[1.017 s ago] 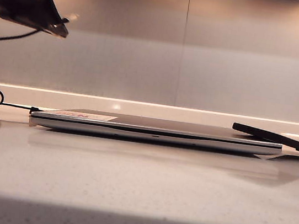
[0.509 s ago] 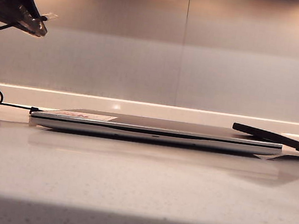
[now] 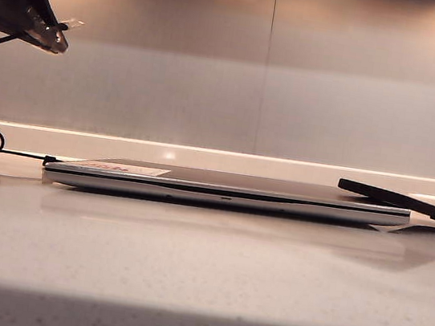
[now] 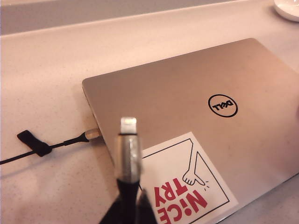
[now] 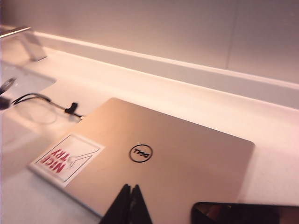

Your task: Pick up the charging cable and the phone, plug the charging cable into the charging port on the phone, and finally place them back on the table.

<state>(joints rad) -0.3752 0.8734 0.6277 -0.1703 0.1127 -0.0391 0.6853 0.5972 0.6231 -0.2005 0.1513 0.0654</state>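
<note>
So about a third of the way in, I'd say. The left gripper [image 3: 55, 36] is up high at the left of the exterior view, fingers pinched on the cable [image 4: 128, 156] just behind its plug, silvery tip sticking out over the laptop [image 4: 205, 135]. That half of the pickup looks done. The phone [image 5: 245, 213] isn't lifted yet: it lies with one end propped on the laptop's right edge, above the bench [image 3: 202, 274]. The right gripper [image 5: 130, 189] hangs over the laptop near the phone, fingers pressed together on nothing. Left to do: grab the phone, plug in, set both down.
</note>
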